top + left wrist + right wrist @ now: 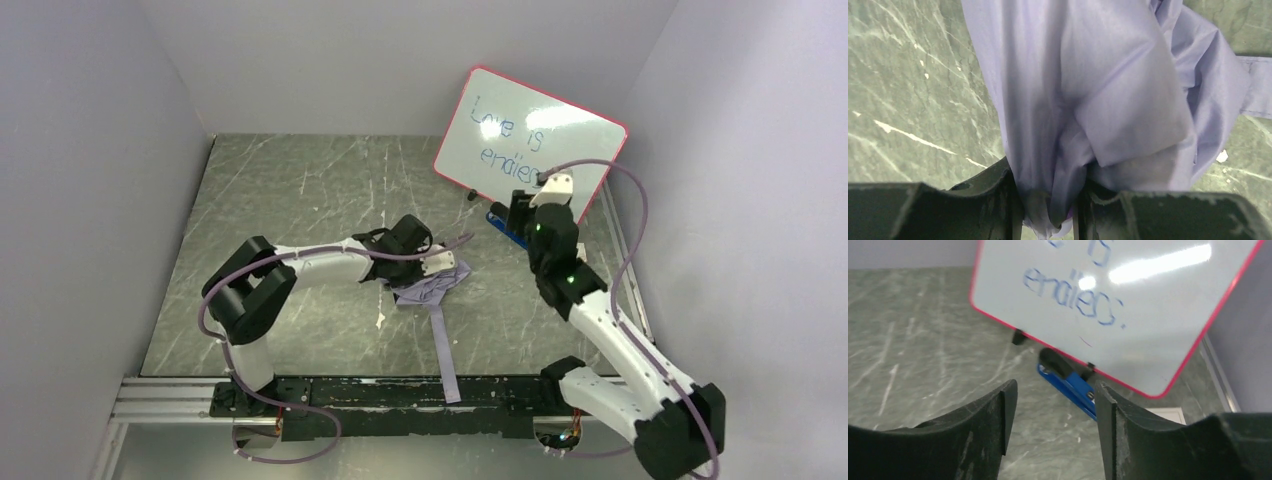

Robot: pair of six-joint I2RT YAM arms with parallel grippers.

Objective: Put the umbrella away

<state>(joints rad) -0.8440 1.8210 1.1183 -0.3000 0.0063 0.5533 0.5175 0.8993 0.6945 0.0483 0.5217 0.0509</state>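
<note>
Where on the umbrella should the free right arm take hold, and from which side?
Grip the raised, bunched fabric on the right side of the umbrella, coming down from the right. The jaws of the left arm clamp the folds on the left, so that side is taken. The long strip lies flat on the table and is probably harder to pinch.
</note>
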